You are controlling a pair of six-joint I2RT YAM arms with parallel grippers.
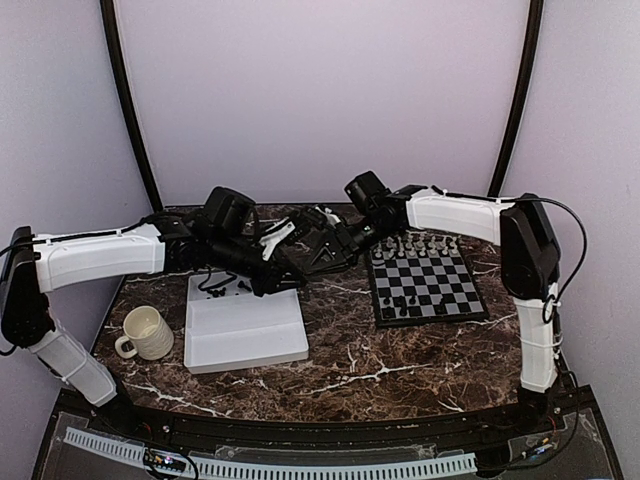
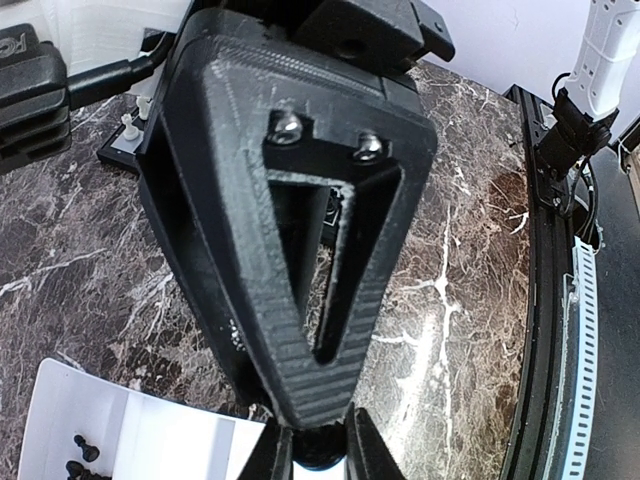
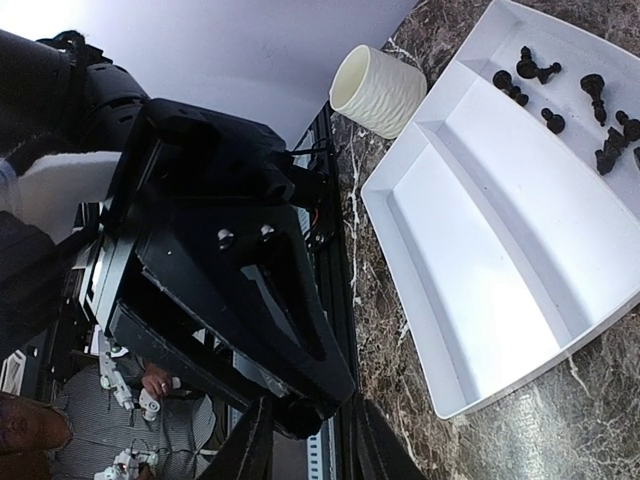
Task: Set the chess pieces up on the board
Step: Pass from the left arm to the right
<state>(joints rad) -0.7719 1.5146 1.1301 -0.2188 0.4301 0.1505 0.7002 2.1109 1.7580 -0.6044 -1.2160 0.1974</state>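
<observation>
In the overhead view the left tool and right tool merge into one black mass, their tips hidden. Each wrist view shows its own tool's tips at 6 o'clock. The chess pieces on the board are too small to identify.

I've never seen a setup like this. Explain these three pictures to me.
Two robot arms, left and right, are bolted to a marble table. One picture looks down from above and behind them; the other two come from a camera on each wrist. On the table are a chessboard with some pieces placed, a white tray with loose black pieces, and a cream mug. The left gripper and right gripper meet tip to tip, so each wrist camera mostly sees the other gripper. It may be a handover, but whether either holds a piece is hidden.
</observation>
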